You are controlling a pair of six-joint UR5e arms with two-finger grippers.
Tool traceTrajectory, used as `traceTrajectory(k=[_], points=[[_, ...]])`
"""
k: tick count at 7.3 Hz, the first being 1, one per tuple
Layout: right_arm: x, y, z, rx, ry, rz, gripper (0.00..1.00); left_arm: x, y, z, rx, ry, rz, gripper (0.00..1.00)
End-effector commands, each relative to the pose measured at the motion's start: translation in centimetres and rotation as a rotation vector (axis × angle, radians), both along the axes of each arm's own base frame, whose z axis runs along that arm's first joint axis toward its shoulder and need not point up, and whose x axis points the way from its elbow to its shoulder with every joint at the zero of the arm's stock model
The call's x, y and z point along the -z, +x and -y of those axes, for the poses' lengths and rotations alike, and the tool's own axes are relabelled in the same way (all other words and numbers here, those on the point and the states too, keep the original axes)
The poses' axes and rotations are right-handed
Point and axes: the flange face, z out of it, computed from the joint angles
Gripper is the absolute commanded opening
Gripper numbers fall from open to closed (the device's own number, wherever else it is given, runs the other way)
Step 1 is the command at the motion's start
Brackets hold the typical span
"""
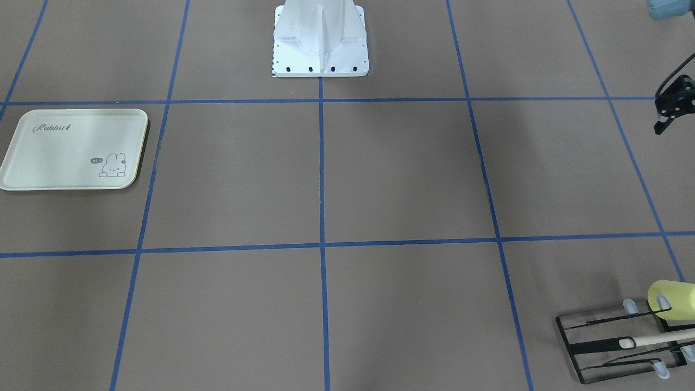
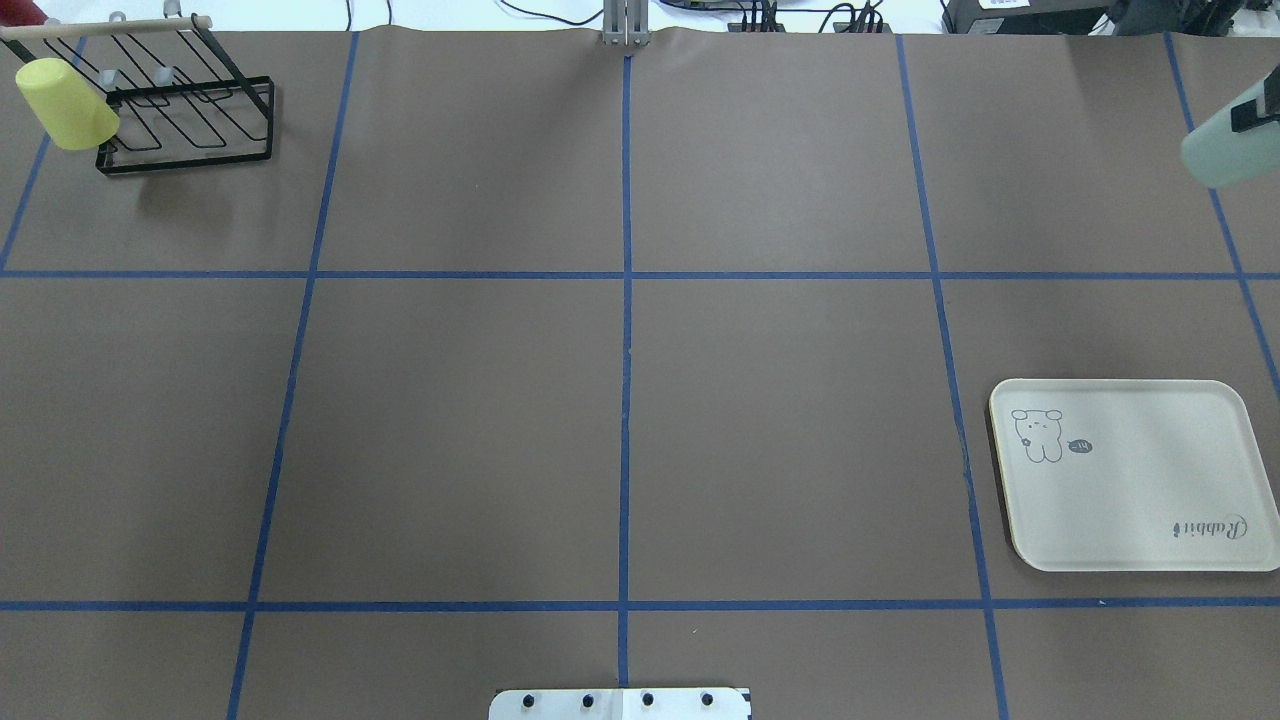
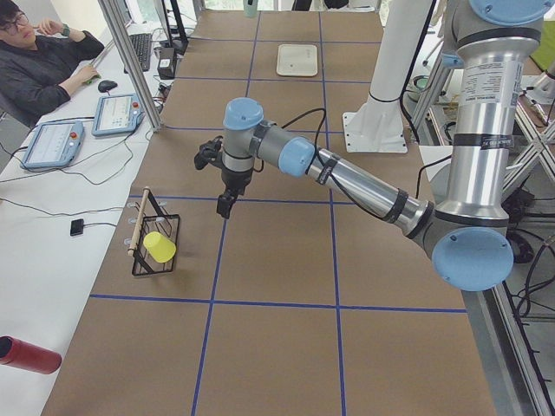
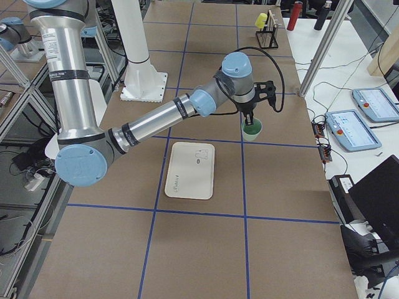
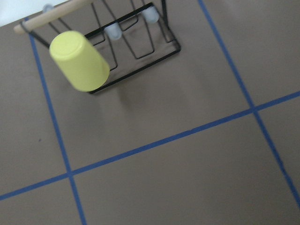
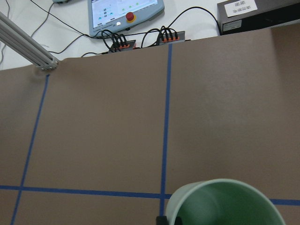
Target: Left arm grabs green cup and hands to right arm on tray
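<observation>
Right claw [image 4: 249,122] grips green cup [image 4: 252,129] by its rim, short of tray [image 4: 190,169]; placement pending. Next: carry over tray, lower upright, release. Left claw [image 3: 225,204] state: empty; open or closed, cannot tell

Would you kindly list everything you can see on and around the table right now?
green cup: one, pale mint green, held by the right gripper, farther from the robot than the tray.
tray: one, cream, on the right side of the table.
yellow cup: one, yellow, hung tilted on the wire rack.
wire rack: one, black, far left corner of the table.
red bottle: one, red, standing on the white side bench.
person: one, dark top, seated at that bench.
left gripper: one, black, over the table near the wire rack, nothing in it.
right gripper: one, black, shut on the green cup.
</observation>
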Motion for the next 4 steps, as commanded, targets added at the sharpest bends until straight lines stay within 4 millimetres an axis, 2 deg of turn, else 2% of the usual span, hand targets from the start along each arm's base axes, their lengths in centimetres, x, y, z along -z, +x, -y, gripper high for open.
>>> traceTrajectory(k=[1,2,3,4], points=[[-3.0,1.9,-0.4,0.070,0.004,-0.069,0.00,-10.7,-5.7,-0.1,0.042,-0.163,-0.030,1.00],[-3.8,2.0,-0.7,0.071,-0.008,-0.071,0.00,-13.3,-7.7,-0.8,0.049,-0.189,-0.040,1.00],[-4.3,2.0,-1.2,0.071,-0.019,-0.072,0.00,-15.5,-9.3,-2.9,0.083,-0.237,-0.087,1.00],[-5.4,2.1,-1.9,0.072,-0.042,-0.074,0.00,-16.5,-10.1,-4.8,0.107,-0.264,-0.098,1.00]])
